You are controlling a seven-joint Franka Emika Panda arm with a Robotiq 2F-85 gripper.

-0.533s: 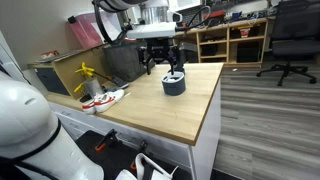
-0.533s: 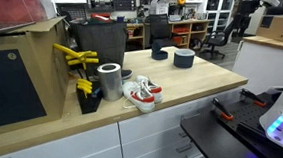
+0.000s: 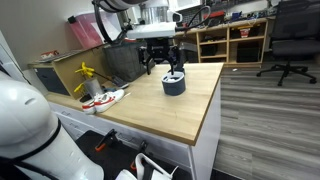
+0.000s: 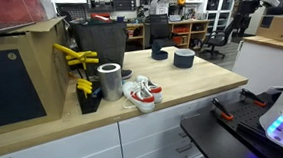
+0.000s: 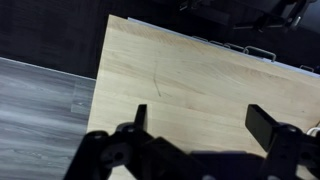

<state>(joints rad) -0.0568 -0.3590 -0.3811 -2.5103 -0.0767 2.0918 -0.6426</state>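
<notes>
On the wooden table point(image 3: 170, 118), beyond the sneaker point(image 3: 103, 99) at nine o'clock, a dark round tub point(image 3: 174, 85) sits, the gripper point(image 3: 161, 68) hovering at its eleven o'clock, fingers point(image 5: 262, 125) spread wide, holding nothing.

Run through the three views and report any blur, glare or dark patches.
In the wrist view the gripper is a dark, soft silhouette, the wooden tabletop evenly lit. In an exterior view the white rounded shape up front is blurred, the dark roll sharper. In an exterior view the metal can carries a bright sheen.
</notes>
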